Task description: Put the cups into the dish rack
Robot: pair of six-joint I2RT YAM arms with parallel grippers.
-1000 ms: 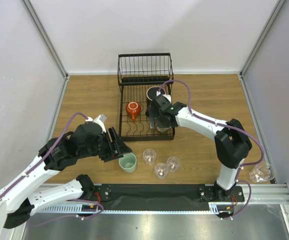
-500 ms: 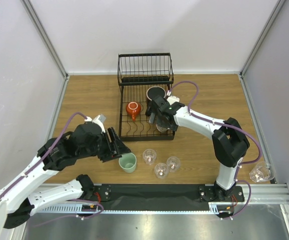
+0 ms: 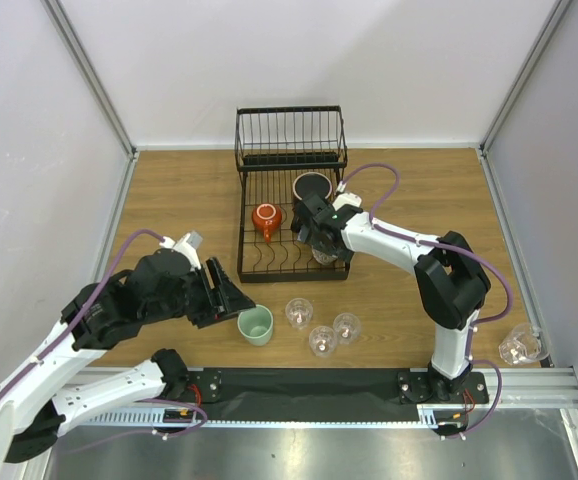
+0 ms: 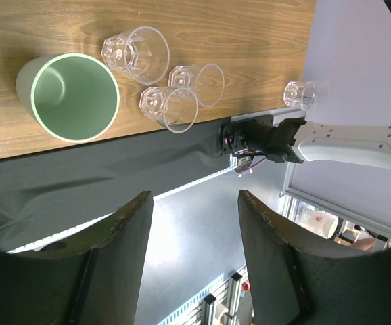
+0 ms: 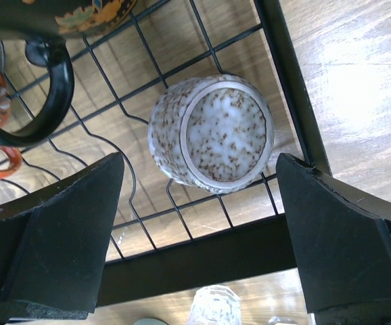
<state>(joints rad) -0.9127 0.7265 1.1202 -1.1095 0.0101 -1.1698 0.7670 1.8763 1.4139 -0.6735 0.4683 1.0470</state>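
Note:
The black wire dish rack (image 3: 245,215) holds an orange mug (image 3: 266,218), a black-rimmed mug (image 3: 312,187) and a speckled white cup (image 5: 212,132) at its near right corner. My right gripper (image 3: 314,240) hangs open over that speckled cup, fingers well clear on both sides. The rack's frame (image 5: 202,261) runs below the cup. A mint-green cup (image 3: 256,325) stands on the table, and my left gripper (image 3: 231,300) is open just left of it, holding nothing. In the left wrist view the mint cup (image 4: 67,97) sits upper left, beyond the open gripper (image 4: 194,196).
Three clear glasses (image 3: 299,313) (image 3: 322,341) (image 3: 346,327) stand in a cluster right of the mint cup. Another glass (image 3: 522,346) sits at the far right near the table edge. Grey walls and metal posts enclose the wooden table (image 3: 179,200).
The right gripper's jaws have widened and turned over the rack, with the speckled cup resting free on the wires. The left arm has hardly moved.

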